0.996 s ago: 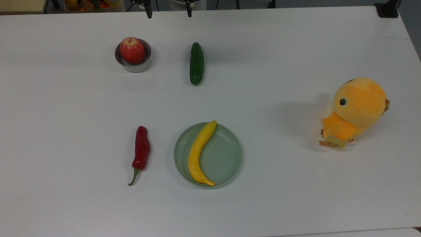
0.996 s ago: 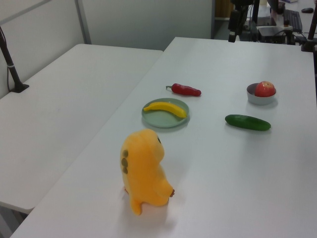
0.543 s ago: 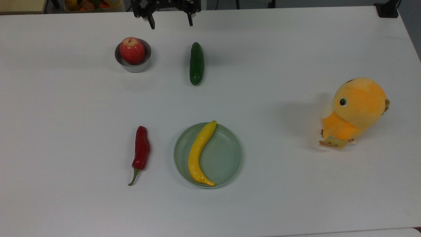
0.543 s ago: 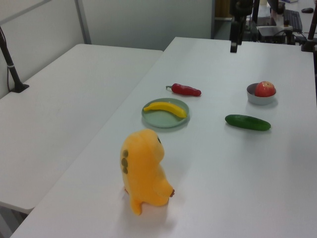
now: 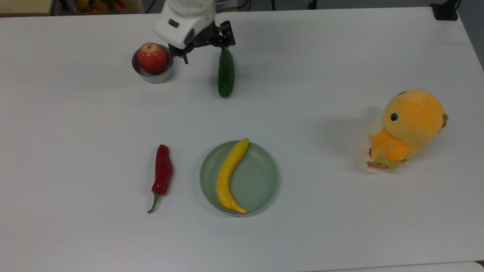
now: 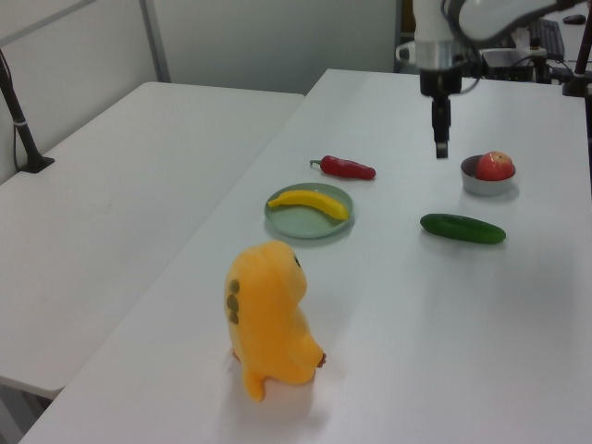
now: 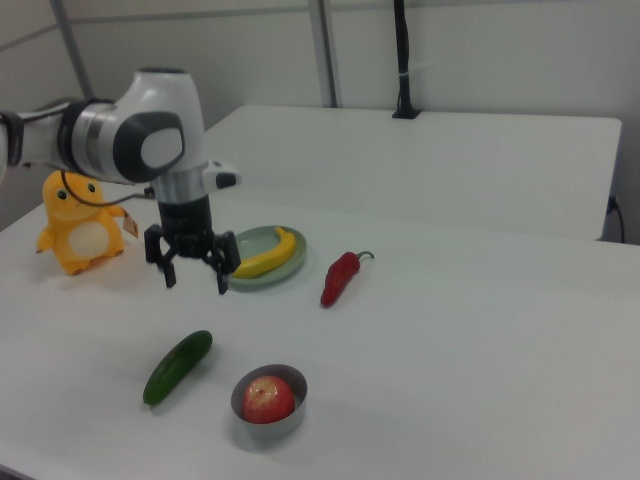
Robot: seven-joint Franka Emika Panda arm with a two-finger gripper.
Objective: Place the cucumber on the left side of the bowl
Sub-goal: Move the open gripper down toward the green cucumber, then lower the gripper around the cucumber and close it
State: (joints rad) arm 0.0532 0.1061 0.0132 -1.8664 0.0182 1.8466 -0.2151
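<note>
Hovering above the table with fingers spread and empty, the gripper (image 7: pixel 196 271) sits between the bowl (image 5: pixel 152 75) — occupied by an apple (image 5: pixel 152 57) — and the cucumber (image 5: pixel 226 73). The cucumber lies flat, well apart on the top view's right of the bowl. Likely risk — a descent off the cucumber's axis rolls it aside, or a low carry clips the apple.
</note>
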